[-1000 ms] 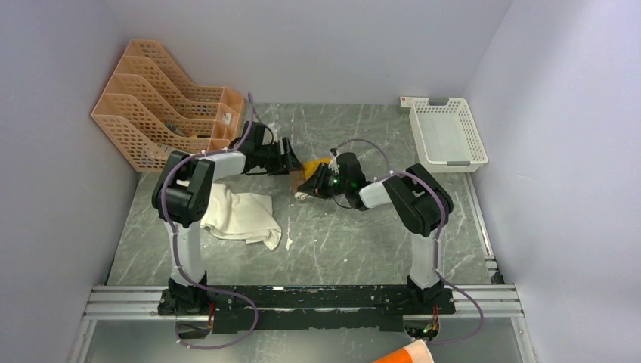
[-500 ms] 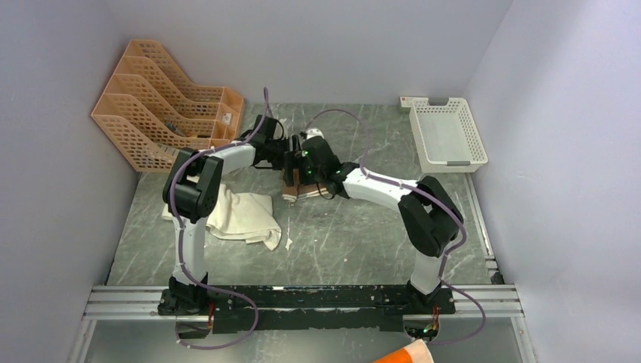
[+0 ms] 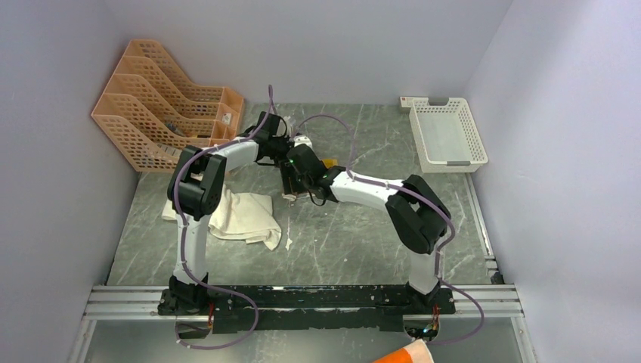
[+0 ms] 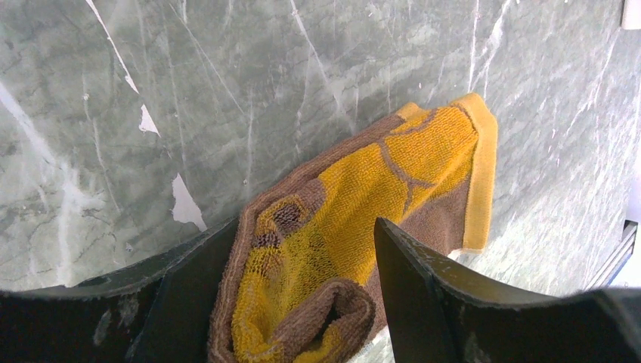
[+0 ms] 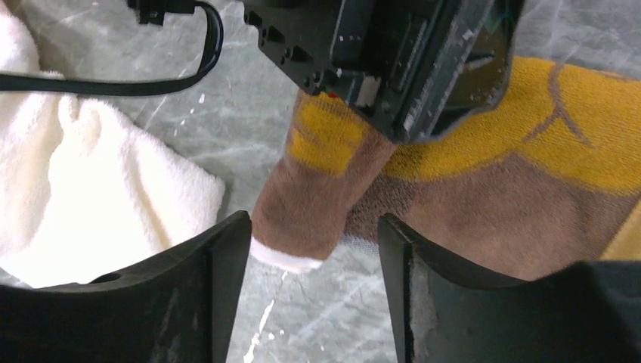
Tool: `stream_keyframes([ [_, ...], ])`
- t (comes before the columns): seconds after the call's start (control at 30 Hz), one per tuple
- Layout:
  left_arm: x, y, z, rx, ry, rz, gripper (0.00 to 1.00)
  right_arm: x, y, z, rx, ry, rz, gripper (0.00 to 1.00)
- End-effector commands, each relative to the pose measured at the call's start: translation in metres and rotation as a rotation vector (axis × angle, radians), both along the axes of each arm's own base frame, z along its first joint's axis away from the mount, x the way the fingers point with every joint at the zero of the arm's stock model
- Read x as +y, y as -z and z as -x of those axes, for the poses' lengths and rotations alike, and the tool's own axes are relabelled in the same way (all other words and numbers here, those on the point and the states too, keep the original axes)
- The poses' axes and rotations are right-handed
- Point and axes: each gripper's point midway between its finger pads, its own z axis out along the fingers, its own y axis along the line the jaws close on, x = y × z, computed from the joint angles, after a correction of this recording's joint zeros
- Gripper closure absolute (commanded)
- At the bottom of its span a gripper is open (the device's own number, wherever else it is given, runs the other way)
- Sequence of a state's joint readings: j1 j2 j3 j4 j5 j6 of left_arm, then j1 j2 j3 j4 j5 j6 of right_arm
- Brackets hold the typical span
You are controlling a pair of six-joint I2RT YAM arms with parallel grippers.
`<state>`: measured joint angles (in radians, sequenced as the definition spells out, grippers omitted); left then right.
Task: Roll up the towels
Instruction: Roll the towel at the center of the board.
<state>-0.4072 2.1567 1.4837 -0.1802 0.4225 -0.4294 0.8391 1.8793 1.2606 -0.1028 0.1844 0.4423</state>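
Yellow-brown towel (image 4: pixel 378 189) lies part-rolled on the counter (image 4: pixel 151 91) — roll inside the left gripper (image 4: pixel 302 249), jaws wide, flat length stretching away — right gripper (image 5: pixel 314 227), also wide, straddles it.

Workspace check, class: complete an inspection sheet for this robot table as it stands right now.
Surface: grey-green marbled tabletop, white chips showing.
Job's things: yellow and brown terry towel, partly rolled at one end; crumpled white towel, unrolled.
Clutter: orange lattice file rack; white plastic basket.
Grippers: left gripper and right gripper both open, straddling the yellow towel's roll.
Cables: purple cables arching above the arms.
Surroundings: plain lilac walls; an orange-and-white object at the front edge.
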Motion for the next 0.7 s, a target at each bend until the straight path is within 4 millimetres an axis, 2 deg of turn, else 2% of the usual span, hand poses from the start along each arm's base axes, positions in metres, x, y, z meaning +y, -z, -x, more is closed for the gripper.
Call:
stream_keyframes([
  [0.0,0.009,0.037,0.019,0.100,0.011,-0.085,0.23,0.019,0.002,-0.014,0.004,0.034,-0.044,0.40],
  [0.13,0.009,0.039,0.020,0.110,0.017,-0.090,0.23,0.027,0.007,-0.024,0.020,0.072,-0.050,0.44],
  [0.2,0.009,0.040,0.020,0.115,0.016,-0.093,0.23,0.028,0.002,-0.029,0.015,0.099,-0.069,0.46],
  [0.23,0.009,0.041,0.020,0.118,0.015,-0.092,0.23,0.028,0.013,-0.031,0.027,0.116,-0.056,0.46],
  [0.37,0.008,0.042,0.020,0.127,0.012,-0.082,0.23,0.023,0.020,-0.041,0.040,0.179,-0.052,0.50],
  [0.57,0.007,0.042,0.018,0.148,-0.004,-0.045,0.23,0.010,0.031,-0.048,0.055,0.263,-0.056,0.76],
  [0.67,0.012,0.038,0.012,0.155,-0.023,-0.018,0.23,0.008,0.029,-0.048,0.052,0.270,-0.089,0.97],
])
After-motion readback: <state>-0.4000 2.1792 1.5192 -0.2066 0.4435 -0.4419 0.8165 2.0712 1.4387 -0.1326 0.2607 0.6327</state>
